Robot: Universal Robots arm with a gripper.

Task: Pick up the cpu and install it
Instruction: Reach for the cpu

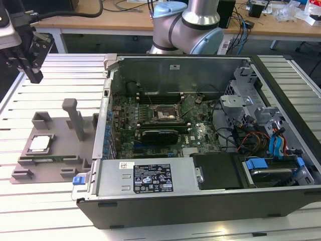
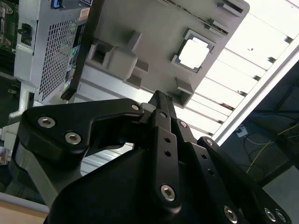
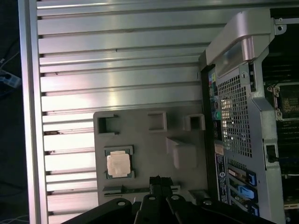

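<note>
Up near ten o'clock in the exterior view, the pincer (image 1: pixel 34 74) hangs over the slatted metal worktop (image 1: pixel 65 85) with its black fingers drawn together and nothing between them. In both wrist views the tips meet in one narrow point.

Below it, at about six o'clock from the pincer and well apart from it, the cpu (image 1: pixel 40 144) lies flat, silver top up, in a square recess of a grey holder (image 1: pixel 60 153). In the first wrist view the cpu (image 3: pixel 117 165) sits in the holder (image 3: pixel 149 140) near the pincer (image 3: pixel 160 180) but not touching it. The second wrist view shows the cpu (image 2: pixel 193 53) as a bright square in the same holder (image 2: pixel 149 28), clear of the pincer (image 2: pixel 159 97).

The holder lies just beside the open computer case (image 1: pixel 150 213), at the case's nine o'clock. Inside the case, the motherboard (image 1: pixel 128 135) carries a dark socket (image 1: pixel 164 113) with a metal frame. A long black card (image 1: pixel 160 135) sits at the socket's six o'clock. At twelve o'clock behind the case stands the arm's base (image 1: pixel 188 30).
</note>
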